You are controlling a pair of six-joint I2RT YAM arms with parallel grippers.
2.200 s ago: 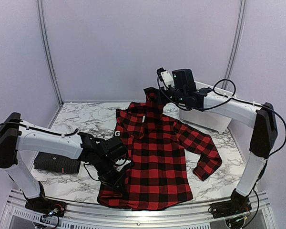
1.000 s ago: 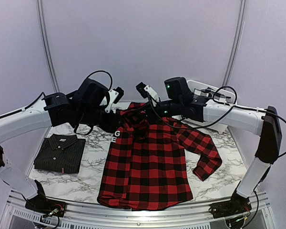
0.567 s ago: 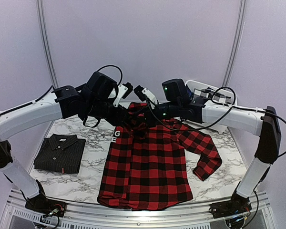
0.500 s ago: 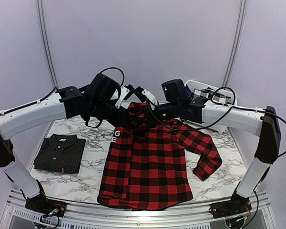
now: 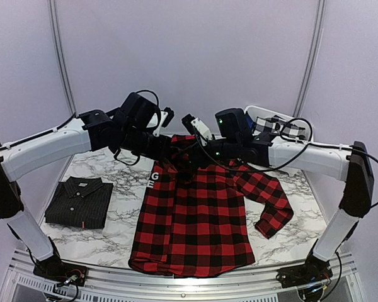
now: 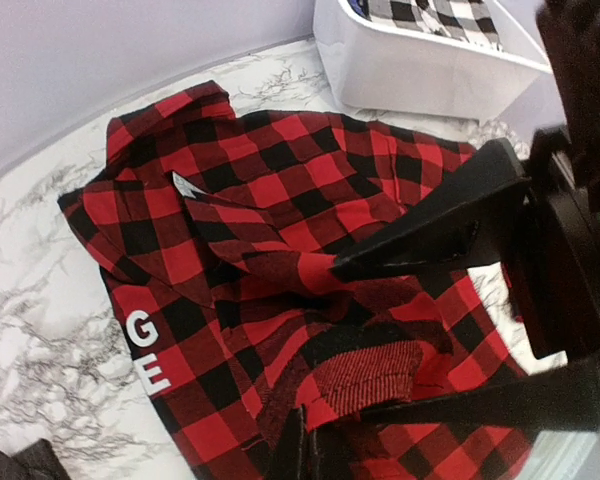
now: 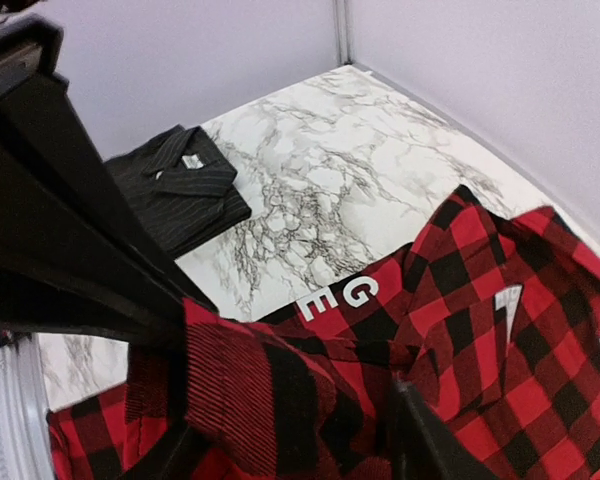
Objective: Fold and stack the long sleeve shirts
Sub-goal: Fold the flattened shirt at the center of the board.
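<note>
The red-and-black check shirt (image 5: pixel 195 214) lies spread flat on the marble table, its right sleeve (image 5: pixel 271 201) bent out to the right. Its other sleeve's ribbed cuff (image 6: pixel 370 375) is lifted above the collar area. My left gripper (image 6: pixel 308 452) is shut on the fabric just beside that cuff. My right gripper (image 7: pixel 290 420) stands open, its fingers (image 6: pixel 430 220) on either side of the cuff (image 7: pixel 225 390). In the top view both grippers, left (image 5: pixel 175 155) and right (image 5: pixel 190 158), meet over the shirt's upper part. The black pinstriped shirt (image 5: pixel 79 201) lies folded at the left.
A white bin (image 5: pixel 283 157) holding checked cloth stands at the back right, close to the right arm. White letters "G E" (image 6: pixel 145 350) show on the red shirt's edge. Purple walls enclose the table; a metal rail runs along the near edge.
The left arm came up and back from the shirt's near end and its gripper shut on the lifted sleeve near the cuff. The right gripper, shut on that sleeve before, has opened.
</note>
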